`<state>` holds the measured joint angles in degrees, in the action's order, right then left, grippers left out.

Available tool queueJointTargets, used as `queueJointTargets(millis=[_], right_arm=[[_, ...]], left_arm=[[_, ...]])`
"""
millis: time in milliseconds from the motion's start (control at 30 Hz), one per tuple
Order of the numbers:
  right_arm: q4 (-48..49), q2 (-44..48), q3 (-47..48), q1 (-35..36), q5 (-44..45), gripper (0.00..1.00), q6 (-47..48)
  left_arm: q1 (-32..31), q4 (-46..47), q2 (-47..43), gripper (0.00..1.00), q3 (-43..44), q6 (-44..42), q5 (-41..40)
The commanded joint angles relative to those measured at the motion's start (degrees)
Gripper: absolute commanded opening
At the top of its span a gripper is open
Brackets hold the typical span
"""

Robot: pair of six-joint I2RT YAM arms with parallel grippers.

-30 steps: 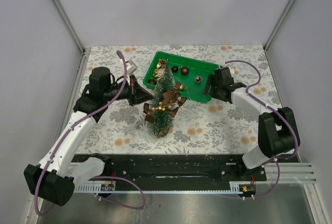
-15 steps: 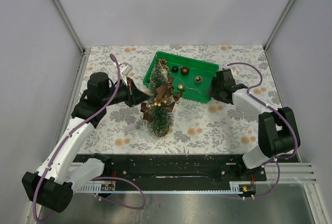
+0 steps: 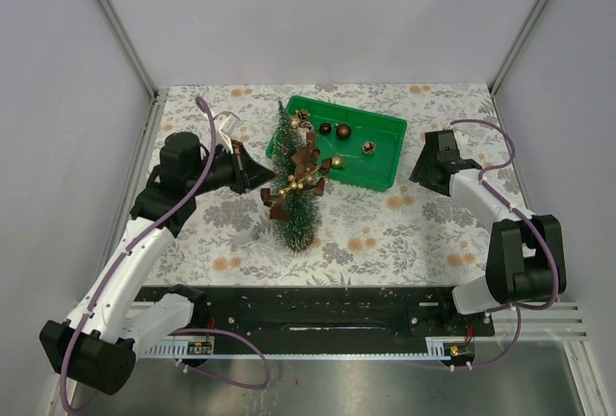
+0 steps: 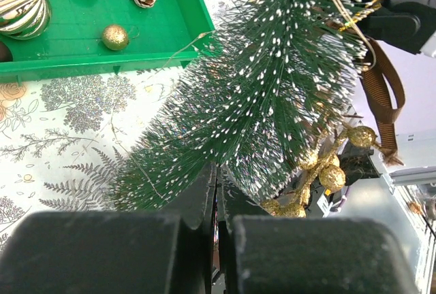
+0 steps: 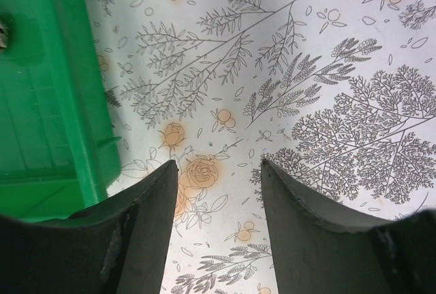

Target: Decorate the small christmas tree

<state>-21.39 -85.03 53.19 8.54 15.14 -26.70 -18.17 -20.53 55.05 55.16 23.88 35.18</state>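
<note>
Leftward goes the treetop over the last second, while the right arm backs off from the tray's end.

The left gripper (image 3: 252, 168) sits just beside the small christmas tree (image 3: 294, 206), about halfway up its trunk. Its fingers are pressed together, tips at the edge of the bristles. I cannot tell whether a thread or twig is pinched between them.

The tree stands on its base near the middle of the flowered table (image 3: 414, 233), its long axis roughly upright. From above, the tip overlaps the far-left corner of the green tray (image 3: 361, 177). A brown ribbon (image 3: 306, 158) and a spray of gold beads (image 3: 300, 183) already hang on its right flank. Loose baubles (image 3: 343, 131) lie in the tray.

Farther right, the right gripper (image 3: 430, 161) hovers over bare cloth just past the tray's right end, fingers moderately apart and holding nothing.

So the tree lies immediately right of the left fingers. It lies well left of the right ones, with the tray between. The left arm is likely the one to steady it, the right to fetch baubles.
</note>
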Motion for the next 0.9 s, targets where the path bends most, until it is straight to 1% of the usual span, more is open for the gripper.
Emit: queueJointTargets(millis=[0,133,200,367,500,667,867], right_arm=[[0.4,4.3,2.0,0.2,-1.0,0.59,-1.2],[3.4,4.4,3.1,0.4,-7.3,0.6,-2.9],[4.9,4.0,3.2,1.4,-8.8,0.61,-3.1],[6.4,0.0,3.6,5.6,-9.8,0.63,-1.9],[7.1,-2.7,3.0,6.1,-10.0,0.62,-2.2],[5.0,-4.4,3.0,6.1,-7.8,0.61,-1.1],[-0.4,-3.6,4.3,5.5,0.2,0.57,0.5]], left_arm=[[0.2,0.5,-1.5,0.0,1.5,2.6,-2.0],[0.2,0.4,-2.3,0.0,0.8,3.7,-2.3],[0.2,0.5,-2.6,0.0,0.0,4.5,-2.8],[0.4,0.8,-2.4,0.0,-1.4,6.4,-4.1],[0.6,1.6,-2.2,0.0,-2.0,7.8,-3.7],[0.6,2.1,-2.8,0.0,-2.8,8.2,-3.1],[0.7,1.7,-3.1,0.0,-2.5,8.4,-3.8]])
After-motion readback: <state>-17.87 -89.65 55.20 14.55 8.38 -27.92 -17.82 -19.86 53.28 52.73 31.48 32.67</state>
